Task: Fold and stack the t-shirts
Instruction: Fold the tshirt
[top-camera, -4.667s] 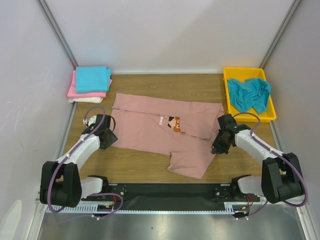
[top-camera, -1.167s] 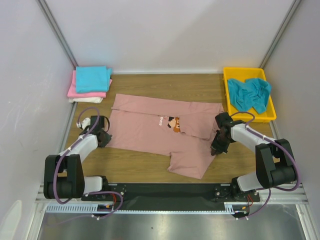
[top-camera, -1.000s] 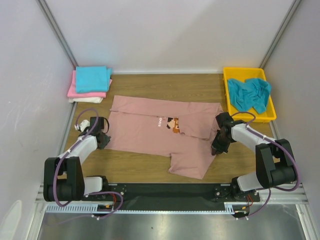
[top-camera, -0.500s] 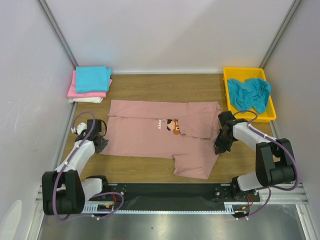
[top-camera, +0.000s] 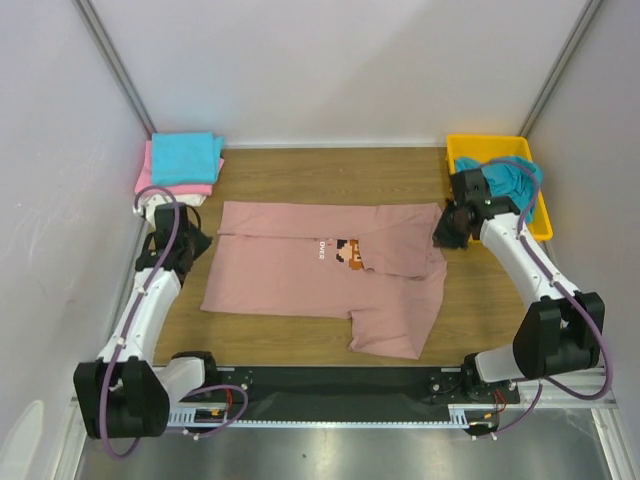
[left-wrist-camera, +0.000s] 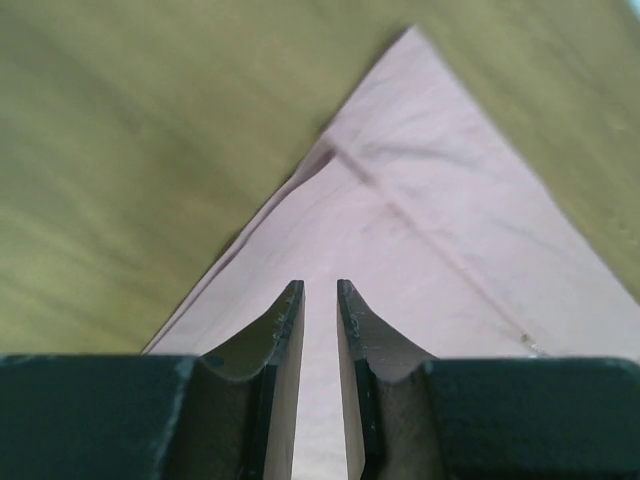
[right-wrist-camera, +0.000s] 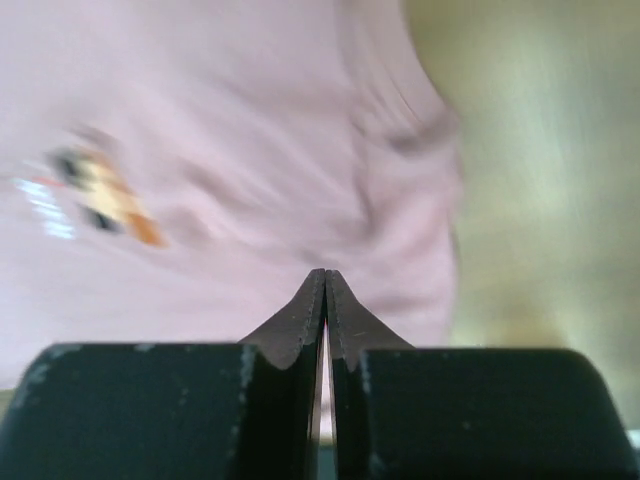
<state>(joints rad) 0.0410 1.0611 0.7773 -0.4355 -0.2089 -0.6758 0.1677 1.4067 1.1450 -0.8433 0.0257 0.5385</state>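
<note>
The dusty-pink t-shirt (top-camera: 310, 270) with a pixel-figure print lies spread flat on the wooden table, one part hanging toward the near edge. My left gripper (top-camera: 190, 250) hovers by its left edge; in the left wrist view its jaws (left-wrist-camera: 320, 285) stand a little apart, empty, above a corner of the pink cloth (left-wrist-camera: 420, 250). My right gripper (top-camera: 447, 228) is at the shirt's right sleeve; in the right wrist view it (right-wrist-camera: 325, 272) is shut with nothing between the tips, the shirt (right-wrist-camera: 250, 180) blurred below. A teal folded shirt (top-camera: 185, 157) tops a bright pink one (top-camera: 148, 180) at back left.
A yellow tray (top-camera: 540, 222) at the back right holds a crumpled teal shirt (top-camera: 512, 178), partly behind my right arm. White walls and metal posts close in the table on three sides. A black rail runs along the near edge (top-camera: 320, 385).
The pink shirt has been drawn straighter and flatter, its left edge shifted left. Both arms have since lifted off the shirt's edges and swung toward the back; the left jaws are opening.
</note>
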